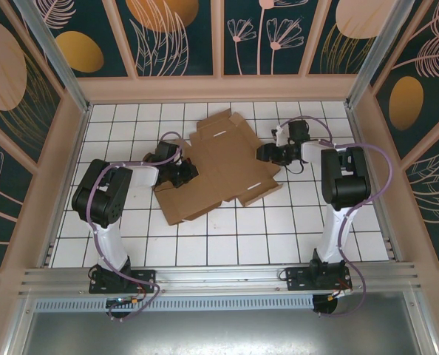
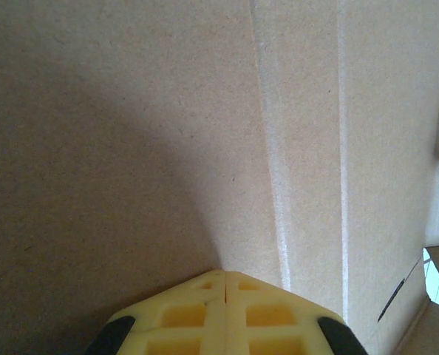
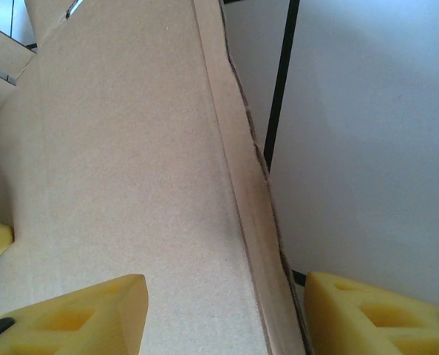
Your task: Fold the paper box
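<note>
Paper box (image 1: 219, 166) lies as an open sheet at centre frame of the top view on the tabletop (image 1: 293, 229). I see no wall or flap stood up, so I judge folding barely begun, with all creases left. Left tool (image 1: 185, 174) is closed, its tip against the sheet's flat face. Right tool (image 1: 267, 154) has fingers apart, straddling the right edge, not clamped.

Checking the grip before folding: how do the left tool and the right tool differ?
The left tool is shut, its fingers pressed together; the right tool stands open. The left tool's tip points at a flat face of the paper box; the right tool straddles the box's edge, one finger on each side. Both have yellow fingers and are close up against the box.
</note>
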